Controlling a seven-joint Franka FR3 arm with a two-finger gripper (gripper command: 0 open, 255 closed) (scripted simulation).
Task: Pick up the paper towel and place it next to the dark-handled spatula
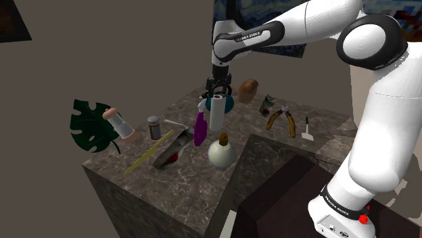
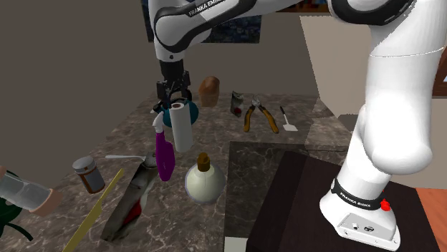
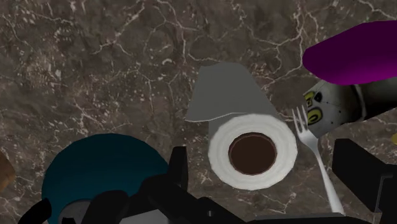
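Dark marble surface (image 2: 215,122) carries the clutter. Jaws stand wide open astride the upright paper towel roll (image 2: 182,127), touching neither side, at the shoulder view's centre. Teal kettle (image 3: 102,168) and purple bottle (image 2: 164,154) sit just beside it; the dark-handled spatula (image 1: 307,128) lies well apart, right of centre.

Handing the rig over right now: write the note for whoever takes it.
gripper: jaws open, straddling the top of the paper towel, not touching it.
The paper towel stands upright on the counter beside the purple bottle.
The spatula lies flat, right of the yellow-handled pliers in the shoulder view.
Done: lined up for the grasp.
Left: grip, lift, set it beside the spatula.
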